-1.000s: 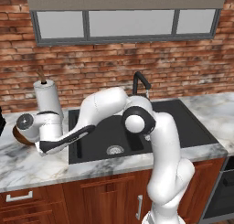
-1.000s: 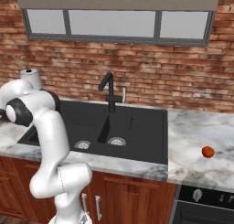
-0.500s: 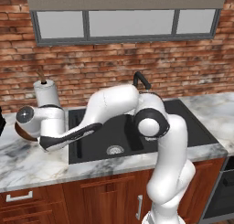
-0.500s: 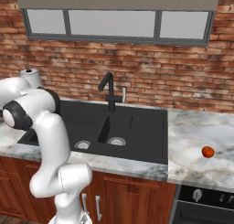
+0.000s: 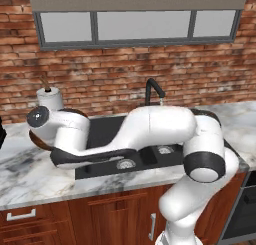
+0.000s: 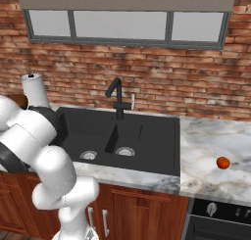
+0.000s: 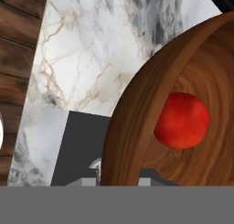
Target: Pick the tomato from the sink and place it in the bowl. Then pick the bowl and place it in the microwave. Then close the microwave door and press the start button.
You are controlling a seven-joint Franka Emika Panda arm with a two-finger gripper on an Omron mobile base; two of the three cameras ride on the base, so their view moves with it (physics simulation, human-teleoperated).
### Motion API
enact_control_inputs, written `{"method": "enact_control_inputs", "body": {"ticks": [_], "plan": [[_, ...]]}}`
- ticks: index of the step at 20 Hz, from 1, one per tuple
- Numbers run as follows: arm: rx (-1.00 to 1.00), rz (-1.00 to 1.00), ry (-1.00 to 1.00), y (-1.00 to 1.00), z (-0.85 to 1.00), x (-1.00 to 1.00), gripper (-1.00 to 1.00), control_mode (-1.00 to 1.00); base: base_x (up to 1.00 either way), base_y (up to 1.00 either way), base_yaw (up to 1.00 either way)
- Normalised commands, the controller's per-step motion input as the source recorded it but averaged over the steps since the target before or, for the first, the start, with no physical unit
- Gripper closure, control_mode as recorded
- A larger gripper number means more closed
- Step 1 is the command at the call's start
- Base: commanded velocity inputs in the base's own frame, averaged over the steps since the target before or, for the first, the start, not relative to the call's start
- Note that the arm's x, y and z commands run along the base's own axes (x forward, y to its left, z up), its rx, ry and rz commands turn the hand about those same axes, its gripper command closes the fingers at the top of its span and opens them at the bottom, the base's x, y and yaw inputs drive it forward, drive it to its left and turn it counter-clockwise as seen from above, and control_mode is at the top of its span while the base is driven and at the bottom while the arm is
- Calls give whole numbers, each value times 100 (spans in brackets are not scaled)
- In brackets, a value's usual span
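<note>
Bowl (image 7: 183, 104) held above far-left counter (image 7: 91, 58), tomato (image 7: 182, 120) inside | I see my gripper (image 7: 121, 175) pinching the near rim | stiff, light wood; tomato may roll, so I'd hold level

Wood-grained bowl (image 7: 137, 118), glossy red tomato (image 7: 182, 120), veined marble counter (image 7: 91, 49), matt black sink (image 6: 122, 136).

A rendered home kitchen: a black double-basin sink (image 6: 122, 136) with arched faucet (image 6: 116, 94) mid-frame, marble counter (image 6: 215, 160), brick wall (image 6: 162, 82) above, wooden cabinets (image 6: 142, 212) below, oven (image 6: 220, 219) lower right.
</note>
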Motion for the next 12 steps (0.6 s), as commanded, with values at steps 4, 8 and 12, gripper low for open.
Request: {"method": "enact_control_inputs", "body": {"ticks": [4, 8, 12], "plan": [[2, 0, 4, -100, 90, -50, 100, -100, 0, 0, 0], [4, 0, 6, -100, 80, -53, 100, -100, 0, 0, 0], [4, 0, 8, -100, 57, -49, 100, -100, 0, 0, 0]]}}
